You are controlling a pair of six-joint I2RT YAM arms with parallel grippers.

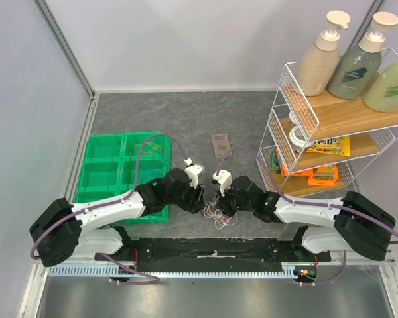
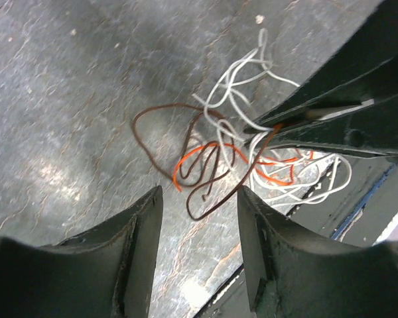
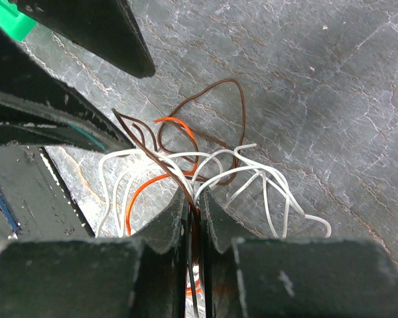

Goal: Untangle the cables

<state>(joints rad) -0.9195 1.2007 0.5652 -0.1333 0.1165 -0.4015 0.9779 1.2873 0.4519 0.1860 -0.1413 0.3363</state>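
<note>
Grey desk (image 1: pixel 152 112): stone-patterned top; both my arms reach in toward the middle of its near edge.
cables (image 1: pixel 217 215): one loose tangle lying on the desk by the near edge, about midway between its left and right sides, just beyond the black base rail (image 1: pixel 205 250).
left pincer (image 2: pixel 199 218): jaws apart, nothing clamped. It sits at the left side of the tangle. Whether the tips touch any strand I cannot tell.
right pincer (image 3: pixel 194 211): jaws pressed together on the cables. White strands fan out from the tips, and a dark strand runs down into the slit between the fingers.
white strands (image 2: pixel 242 83): the most numerous, in several loops that cross each other and the other colours.
brown strand (image 2: pixel 160 112): one wide loop spread on the desk, with an end lying in line with the gap of my left pincer.
orange strand (image 2: pixel 189 159): short, woven among the brown and white. Which lies on top at each crossing I cannot tell.
green tray (image 1: pixel 99 162): left side of the desk, partly under my left arm, with a thin yellow wire (image 1: pixel 152 146) in its far right compartment.
wire rack (image 1: pixel 348 114): far right corner of the desk, with pump bottles (image 1: pixel 318 56) on the top shelf.
card (image 1: pixel 221 144): small, flat on the desk, beyond both pincers.
</note>
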